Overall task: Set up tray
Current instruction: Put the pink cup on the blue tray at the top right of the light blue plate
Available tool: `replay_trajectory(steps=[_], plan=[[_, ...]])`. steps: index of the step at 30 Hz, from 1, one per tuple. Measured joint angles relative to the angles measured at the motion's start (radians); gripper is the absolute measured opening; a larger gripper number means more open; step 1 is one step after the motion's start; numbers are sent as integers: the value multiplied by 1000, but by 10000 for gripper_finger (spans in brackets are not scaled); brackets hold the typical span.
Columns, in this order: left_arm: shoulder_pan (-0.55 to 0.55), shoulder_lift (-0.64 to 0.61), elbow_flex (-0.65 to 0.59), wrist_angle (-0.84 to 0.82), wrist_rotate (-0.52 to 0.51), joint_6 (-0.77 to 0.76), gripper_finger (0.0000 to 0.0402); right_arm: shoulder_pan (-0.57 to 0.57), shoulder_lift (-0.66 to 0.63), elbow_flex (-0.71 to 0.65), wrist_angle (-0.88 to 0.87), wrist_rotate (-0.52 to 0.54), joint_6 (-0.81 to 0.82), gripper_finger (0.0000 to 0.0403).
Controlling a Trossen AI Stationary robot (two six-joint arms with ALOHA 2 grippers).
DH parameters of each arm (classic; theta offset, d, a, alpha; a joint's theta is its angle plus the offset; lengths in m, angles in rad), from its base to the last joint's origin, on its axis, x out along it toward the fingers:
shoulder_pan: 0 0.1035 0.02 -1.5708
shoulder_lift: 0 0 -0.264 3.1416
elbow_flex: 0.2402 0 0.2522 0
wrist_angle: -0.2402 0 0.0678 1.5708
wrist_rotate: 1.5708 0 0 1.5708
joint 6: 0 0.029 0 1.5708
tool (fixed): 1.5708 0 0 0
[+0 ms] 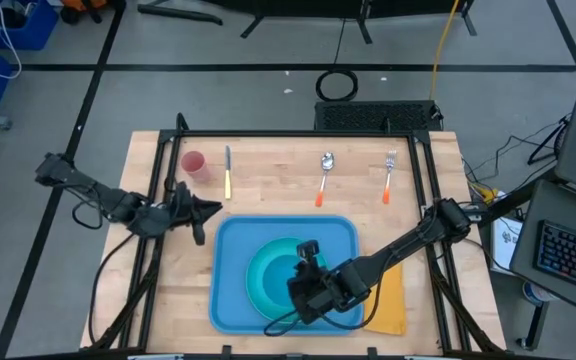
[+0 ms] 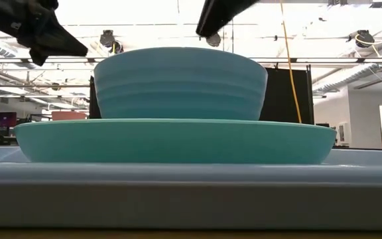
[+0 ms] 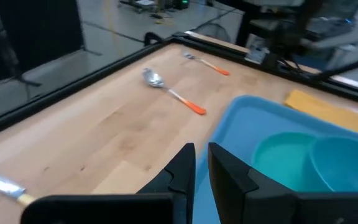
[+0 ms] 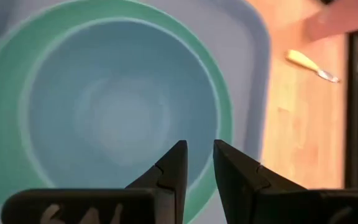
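Note:
The light-blue tray (image 1: 233,250) lies flat in the middle of the table's near half. A round turquoise plate (image 2: 178,143) rests on it, and a blue bowl (image 2: 181,83) stands upright on the plate. My right gripper (image 1: 308,258) hovers slightly open above the bowl (image 4: 117,118), pointing down and clear of its rim, as the low view shows (image 2: 217,16). My left gripper (image 1: 208,210) is slightly open in the air just left of the tray's far-left corner (image 3: 241,124).
Along the far side lie a pink cup (image 1: 193,163), a yellow-handled knife (image 1: 228,172), an orange-handled spoon (image 1: 325,178) and an orange-handled fork (image 1: 389,177). A yellow-orange napkin (image 1: 393,300) lies right of the tray, partly under my right arm. Bare wood separates the tray from the cutlery.

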Motion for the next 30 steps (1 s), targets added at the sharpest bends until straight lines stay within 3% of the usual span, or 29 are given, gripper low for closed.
replay_trajectory(steps=[7, 20, 30], plan=[[165, 0, 0, -14, 139, -38, 47, 4, -136, -212, 182, 68, 38, 70], [496, 0, 10, -210, 463, -128, 46, 15, -514, -732, 850, 61, -122, 70], [643, 65, 187, -435, 515, -80, 46, 15, -613, -929, 1167, 9, -211, 70]])
